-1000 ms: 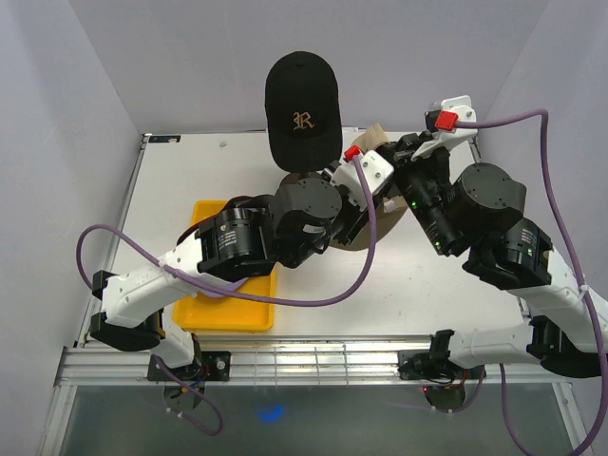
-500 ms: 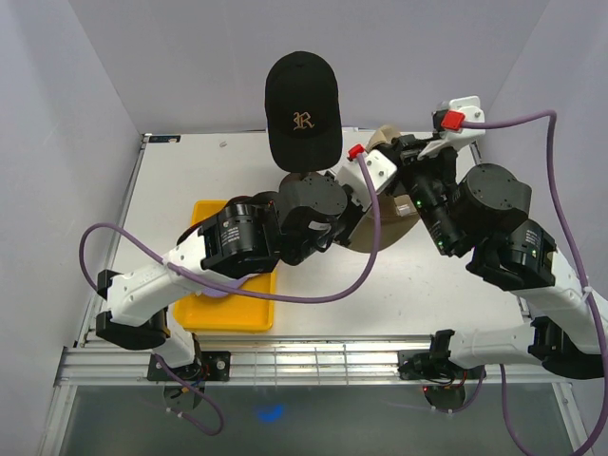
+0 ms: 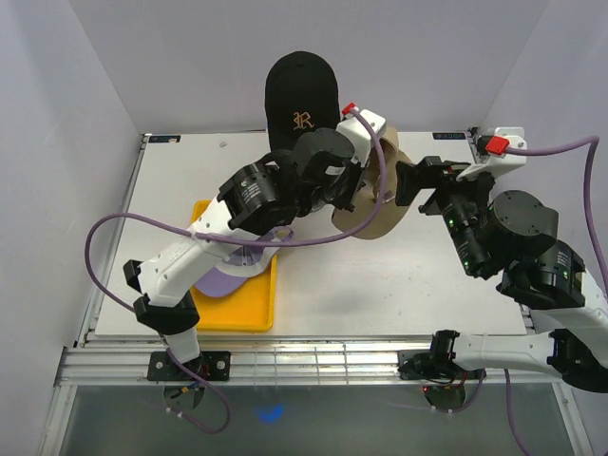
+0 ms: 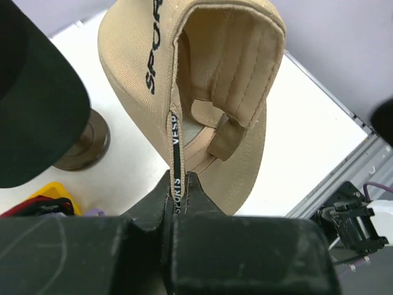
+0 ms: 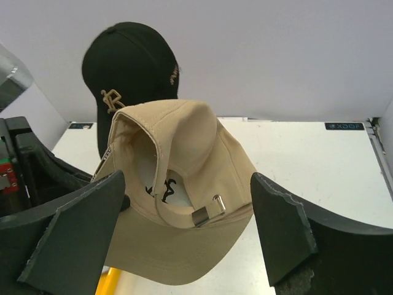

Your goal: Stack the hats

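Note:
A tan hat [image 3: 382, 211] hangs in the air at mid-table, brim down, with my left gripper [image 4: 177, 189] shut on its sweatband edge. In the top view the left gripper [image 3: 356, 192] is just right of the black hat with a gold R [image 3: 302, 95], which sits on the mannequin head at the back. My right gripper [image 5: 190, 227] is open, and the tan hat [image 5: 178, 203] hangs just ahead between its spread fingers without touching them. In the top view the right gripper [image 3: 415, 184] is to the tan hat's right. A lavender hat [image 3: 231, 274] lies in the yellow tray [image 3: 237, 312].
The mannequin's dark round stand base [image 4: 83, 144] is on the table under the black hat [image 4: 37, 110]. The yellow tray sits at the front left, partly under the left arm. White walls close in the back and both sides.
The right gripper has opened, let go of the tan hat and drawn back to the right. The left gripper has shut on the hat.

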